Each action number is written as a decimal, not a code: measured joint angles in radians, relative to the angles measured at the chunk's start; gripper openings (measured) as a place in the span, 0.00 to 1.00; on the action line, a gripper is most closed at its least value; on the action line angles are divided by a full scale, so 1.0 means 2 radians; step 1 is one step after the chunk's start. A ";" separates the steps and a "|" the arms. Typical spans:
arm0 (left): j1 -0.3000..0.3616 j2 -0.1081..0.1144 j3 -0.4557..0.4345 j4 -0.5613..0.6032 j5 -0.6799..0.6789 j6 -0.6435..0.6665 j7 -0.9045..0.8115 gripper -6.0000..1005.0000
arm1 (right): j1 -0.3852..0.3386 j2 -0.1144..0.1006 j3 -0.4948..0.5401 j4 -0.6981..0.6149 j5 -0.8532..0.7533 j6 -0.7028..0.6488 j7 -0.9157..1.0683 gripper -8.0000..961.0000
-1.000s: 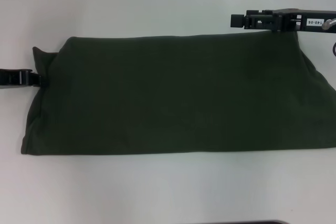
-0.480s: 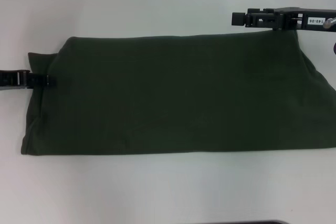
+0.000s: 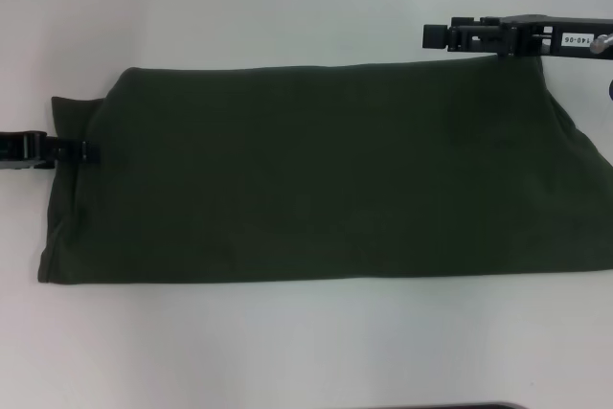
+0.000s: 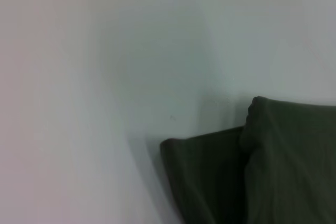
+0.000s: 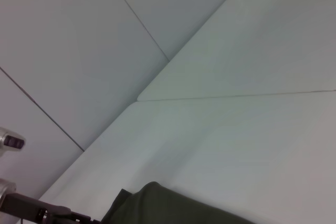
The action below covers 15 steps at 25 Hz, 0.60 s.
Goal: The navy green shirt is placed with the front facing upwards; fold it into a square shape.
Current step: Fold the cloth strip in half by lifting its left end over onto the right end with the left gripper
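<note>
Olive-green shirt (image 3: pixel 316 174) folded into a long band on the white surface (image 3: pixel 287 7).
Left end effector (image 3: pixel 84 151) is releasing its left edge; right end effector (image 3: pixel 433 35), tagged "140-06", grip unclear.

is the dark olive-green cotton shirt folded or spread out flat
Folded. The dark olive-green cotton shirt lies as a long band with no sleeves or chest letters showing, and a doubled layer shows at its left end; not yet square.

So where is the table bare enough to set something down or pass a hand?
Bare table runs in a wide strip along the near edge of the folded navy green shirt, and another beyond its far edge. It is crowded at the shirt's ends: the left gripper at the left edge, the right gripper over the far right corner.
</note>
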<state>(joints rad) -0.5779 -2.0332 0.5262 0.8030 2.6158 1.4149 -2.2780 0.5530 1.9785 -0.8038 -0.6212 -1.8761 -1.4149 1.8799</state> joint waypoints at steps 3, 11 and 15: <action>0.000 0.000 0.000 0.000 0.003 0.001 -0.003 0.87 | 0.000 0.000 0.000 0.000 0.000 0.000 0.000 0.95; -0.005 0.001 0.005 -0.008 0.006 0.001 -0.004 0.87 | 0.000 -0.001 0.000 0.000 0.000 -0.001 0.000 0.95; -0.011 0.000 0.006 -0.013 0.007 0.003 -0.003 0.87 | 0.000 -0.001 0.000 0.000 0.000 -0.001 0.000 0.95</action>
<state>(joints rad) -0.5993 -2.0325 0.5384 0.7771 2.6307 1.4214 -2.2847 0.5521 1.9772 -0.8038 -0.6212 -1.8765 -1.4169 1.8800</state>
